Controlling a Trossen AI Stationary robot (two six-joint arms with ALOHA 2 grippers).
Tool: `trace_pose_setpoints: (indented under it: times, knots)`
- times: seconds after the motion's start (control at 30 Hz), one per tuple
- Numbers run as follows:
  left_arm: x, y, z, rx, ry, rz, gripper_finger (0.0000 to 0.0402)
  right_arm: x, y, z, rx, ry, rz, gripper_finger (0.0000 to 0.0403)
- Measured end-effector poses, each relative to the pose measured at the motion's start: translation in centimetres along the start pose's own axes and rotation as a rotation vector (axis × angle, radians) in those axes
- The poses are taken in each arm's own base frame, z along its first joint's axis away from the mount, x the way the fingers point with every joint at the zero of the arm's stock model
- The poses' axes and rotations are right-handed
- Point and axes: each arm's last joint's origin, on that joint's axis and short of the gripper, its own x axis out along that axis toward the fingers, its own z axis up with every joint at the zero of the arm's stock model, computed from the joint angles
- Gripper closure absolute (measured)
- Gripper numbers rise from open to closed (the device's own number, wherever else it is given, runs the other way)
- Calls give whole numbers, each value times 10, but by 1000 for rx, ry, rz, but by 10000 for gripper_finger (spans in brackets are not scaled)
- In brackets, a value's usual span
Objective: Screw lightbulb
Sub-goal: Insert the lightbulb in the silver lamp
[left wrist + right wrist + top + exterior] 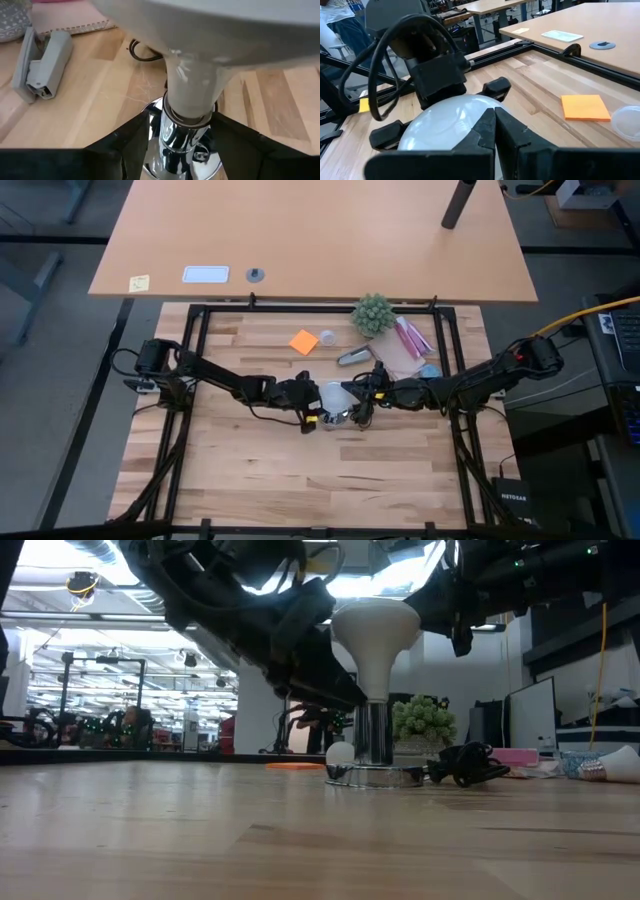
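The lightbulb (pixel 375 630) stands upright at the centre of the low view, its narrow neck down in the chrome socket post (pixel 374 735) of the silver lamp base (pixel 375 776); in the high view it sits mid-table between the two arms. The left gripper (pixel 180 132) has its fingers part open either side of the bulb's neck and the socket top; the left wrist view shows dark fingers flanking the joint, and it is hard to say whether they press on it or only bracket it. The right gripper (pixel 494 127) hovers just over the round head with its fingertips closed together, holding nothing. To do the turning well, I judge the left fingers should grip the glass lightly and squarely, keep the bulb's axis in line with the post so the threads do not cross, and turn in short steps while the base stays flat. The black cord (pixel 465 762) lies coiled right of the base in the low view and could snag. Further off, toward the upper middle of the high view, are an orange sticky note (pixel 304 341), a grey oblong metallic object (pixel 353 357), a small green plant (pixel 372 313) and pink items (pixel 412 338), all clear of the work.
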Motion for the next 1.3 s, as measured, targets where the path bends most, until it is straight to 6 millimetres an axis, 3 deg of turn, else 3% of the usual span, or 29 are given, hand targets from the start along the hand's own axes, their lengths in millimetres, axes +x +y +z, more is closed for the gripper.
trace_pose_setpoints:
  times: [0.33,0.7,0.97,1.3]
  knots:
    - [-38,-9,9,-31,101,-21,200,0,0,0,-1,-1,-1,397]
    - [-65,-32,27,-30,-12,-113,200,0,0,0,0,2,8,397]
    - [-68,-39,34,-22,-93,-147,210,0,0,0,1,2,12,397]
    - [-68,-36,36,-7,-117,-82,269,0,1,0,3,5,26,397]
